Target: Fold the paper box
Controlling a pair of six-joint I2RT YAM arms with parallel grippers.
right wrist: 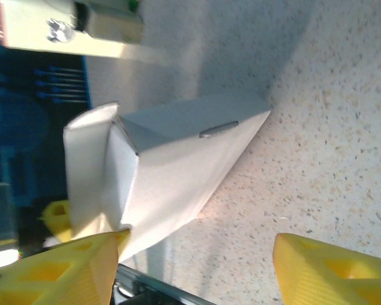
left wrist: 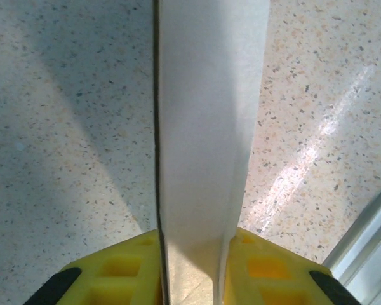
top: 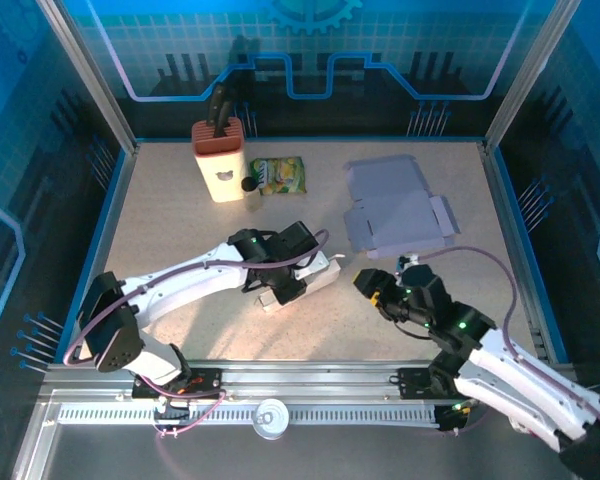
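Box (top: pixel 315 275): white, partly folded paper carton lying on the counter (top: pixel 180 230) near its middle, between the two grippers. In the right wrist view one end flap stands open and a small slot shows on the top face.
Left gripper (top: pixel 280 285): I read its jaws as clenched on the box. In the left wrist view a thin upright panel of the box (left wrist: pixel 206 127) runs between the yellow fingers (left wrist: pixel 133 267) and touches both.
Right gripper (top: pixel 365 283): jaws released and wide apart, just beside the box's right end and grasping nothing. Its own view shows the box (right wrist: pixel 171 159) ahead of the fingers (right wrist: pixel 82 260), not between them.
Weight: I judge it very light. A nudge would slide it across the counter unless one gripper pins it.
Stiffness: thin card, stiff across a panel but hinging freely at the scored creases. I expect it to crumple under a hard pinch.
Surface: smooth and probably slick against the pads, so I would grip across a doubled wall, not a single flap.
Where to hold: the left keeps the side wall. I would take the open end flap near its crease with the right and push it inward.
Blank (top: pixel 395 205): a grey unfolded sheet lying flat behind the right gripper, apart from the box.
Bystanders: a knife block (top: pixel 220 155) and a snack bag (top: pixel 277 175) at the back left, well apart from the work.
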